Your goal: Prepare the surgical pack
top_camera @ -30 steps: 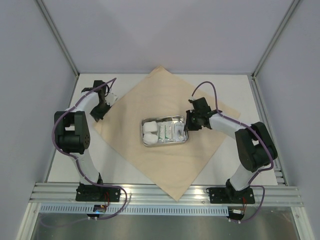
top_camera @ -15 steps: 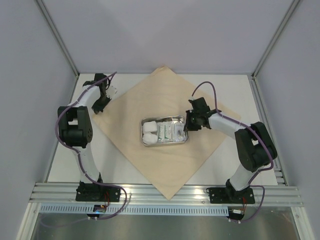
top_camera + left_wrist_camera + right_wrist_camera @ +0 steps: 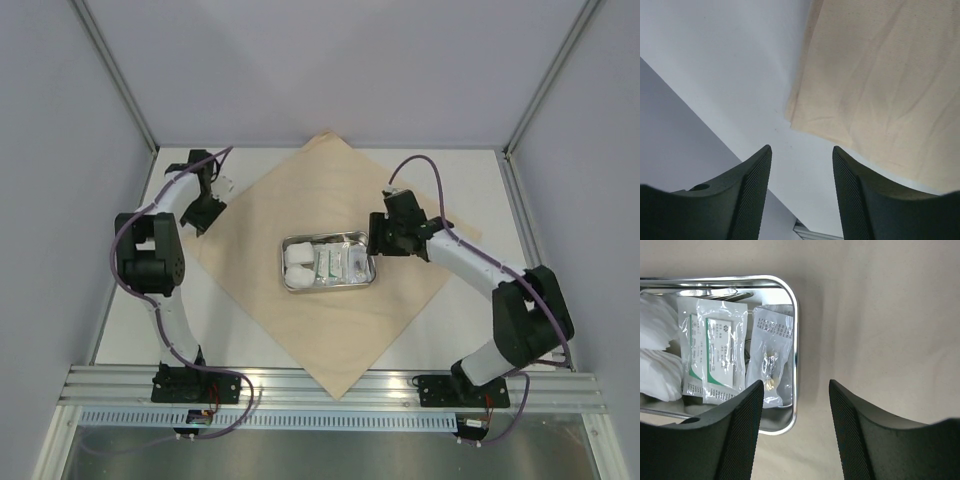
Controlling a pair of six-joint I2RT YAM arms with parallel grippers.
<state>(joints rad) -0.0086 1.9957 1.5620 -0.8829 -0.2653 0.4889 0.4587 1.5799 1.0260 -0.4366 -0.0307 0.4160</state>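
Right wrist view, item one: right end effector (image 3: 795, 390) is hanging with fingers spread wide and nothing between them, straddling the right rim of the steel tray (image 3: 795, 330). The tray is sitting near the middle of the tan wrap sheet (image 3: 880, 315), carrying clear packets (image 3: 720, 345) and white gauze pads (image 3: 655, 345).
Risk: a descending finger is likely catching that rim, tipping or sliding the tray and spilling packets. A finger dragging on the sheet is likely bunching it under the tray.

Left wrist view, item two: left end effector (image 3: 801, 150) is standing open and empty over bare desk (image 3: 740, 75), just beside the sheet's left corner (image 3: 792, 117).
Risk: a pinch taken here is likely closing on desk alone, or lifting a thin edge that slips free.

Edges and room, top external view: the sheet is lying diamond-wise, its near corner reaching the front rail (image 3: 100, 385) and its far corner nearing the back wall. The grey side wall (image 3: 670, 130) is standing close to the left arm, limiting outward swing. Open desk is showing at near left and far right, and the sheet around the tray is lying bare for folding.
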